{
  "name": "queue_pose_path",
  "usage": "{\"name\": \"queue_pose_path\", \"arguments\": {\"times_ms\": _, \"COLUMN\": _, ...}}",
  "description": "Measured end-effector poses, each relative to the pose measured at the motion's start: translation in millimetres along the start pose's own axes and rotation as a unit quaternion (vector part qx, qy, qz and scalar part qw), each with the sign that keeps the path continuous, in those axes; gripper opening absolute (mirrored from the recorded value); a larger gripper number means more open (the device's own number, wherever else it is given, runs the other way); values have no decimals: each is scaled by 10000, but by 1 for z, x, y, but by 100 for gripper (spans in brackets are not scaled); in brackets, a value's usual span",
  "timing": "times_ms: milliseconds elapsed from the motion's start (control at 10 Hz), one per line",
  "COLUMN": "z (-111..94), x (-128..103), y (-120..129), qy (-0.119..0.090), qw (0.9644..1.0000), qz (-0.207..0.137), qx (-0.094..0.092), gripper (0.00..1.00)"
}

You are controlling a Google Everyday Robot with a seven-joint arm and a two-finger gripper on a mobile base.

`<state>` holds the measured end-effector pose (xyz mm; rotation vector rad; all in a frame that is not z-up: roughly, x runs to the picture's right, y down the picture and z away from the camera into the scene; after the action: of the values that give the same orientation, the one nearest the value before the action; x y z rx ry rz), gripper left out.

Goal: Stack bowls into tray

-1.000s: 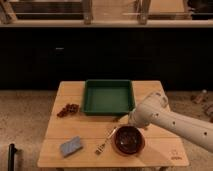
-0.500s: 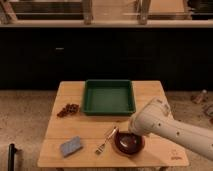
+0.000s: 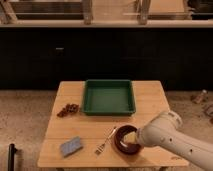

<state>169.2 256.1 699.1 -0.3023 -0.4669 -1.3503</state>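
My gripper (image 3: 129, 136) is low over the maroon bowl (image 3: 120, 143) at the wooden table's (image 3: 150, 102) near edge, fingers spread wide to take its right rim (nothing clamped, I'd say). Fork (image 3: 104, 142) lies just beside the bowl's left, blue sponge (image 3: 71, 146) further left. Green tray (image 3: 109, 81) sits beyond, mid-table, with nothing between.

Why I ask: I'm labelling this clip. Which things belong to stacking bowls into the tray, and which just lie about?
Job in hand:
green tray
dark red bowl, the only one clearly made out
gripper, down at that bowl

Lying about:
blue sponge
fork
brownish-red clump, left of the tray
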Motion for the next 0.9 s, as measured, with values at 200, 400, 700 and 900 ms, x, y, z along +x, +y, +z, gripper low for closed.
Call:
{"name": "queue_pose_path", "arguments": {"times_ms": 200, "z": 12, "x": 1, "y": 7, "qy": -6, "qw": 10000, "qz": 14, "qx": 82, "gripper": 80}}
{"name": "queue_pose_path", "arguments": {"times_ms": 400, "z": 23, "x": 5, "y": 15, "qy": -14, "qw": 9999, "qz": 58, "qx": 159, "gripper": 80}}
{"name": "queue_pose_path", "arguments": {"times_ms": 700, "z": 36, "x": 14, "y": 20, "qy": -78, "qw": 9995, "qz": 97, "qx": 282, "gripper": 80}}
{"name": "queue_pose_path", "arguments": {"times_ms": 900, "z": 46, "x": 18, "y": 21, "qy": -187, "qw": 9991, "qz": 56, "qx": 370, "gripper": 80}}
